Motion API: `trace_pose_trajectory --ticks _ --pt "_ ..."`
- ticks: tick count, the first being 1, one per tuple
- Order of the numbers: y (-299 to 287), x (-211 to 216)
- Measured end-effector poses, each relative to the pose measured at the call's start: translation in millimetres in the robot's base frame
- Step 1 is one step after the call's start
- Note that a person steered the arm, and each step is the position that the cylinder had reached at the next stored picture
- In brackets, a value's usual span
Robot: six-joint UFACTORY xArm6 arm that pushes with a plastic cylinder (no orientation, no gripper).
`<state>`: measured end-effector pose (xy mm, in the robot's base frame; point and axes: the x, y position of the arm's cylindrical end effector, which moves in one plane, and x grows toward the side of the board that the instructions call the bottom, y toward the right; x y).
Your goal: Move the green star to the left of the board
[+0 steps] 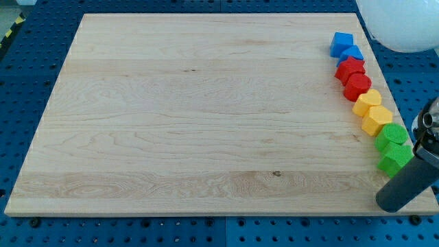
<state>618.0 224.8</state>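
The blocks stand in a line down the board's right edge. From the top they are two blue blocks (341,43) (352,55), two red blocks (350,68) (357,86), two yellow blocks (368,101) (377,119) and two green blocks. The upper green block (392,134) looks round. The lower green block (395,159) is angular and seems to be the green star. My tip (392,202) is at the view's bottom right, just below the green star and close to it. I cannot tell if they touch.
The wooden board (192,116) lies on a blue perforated table (27,48). A white rounded object (405,24) sits at the view's top right, beyond the board's corner. The rod's holder (429,134) shows at the right edge.
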Motion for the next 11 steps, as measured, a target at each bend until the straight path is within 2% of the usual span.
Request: trace_pose_trajectory --ticks 5,6,7,9,11 --pt "104.7 -4.4" --pt "110.6 -35.1" --pt "108.3 -57.9" --pt "69.8 -57.8" --pt "58.8 -57.8"
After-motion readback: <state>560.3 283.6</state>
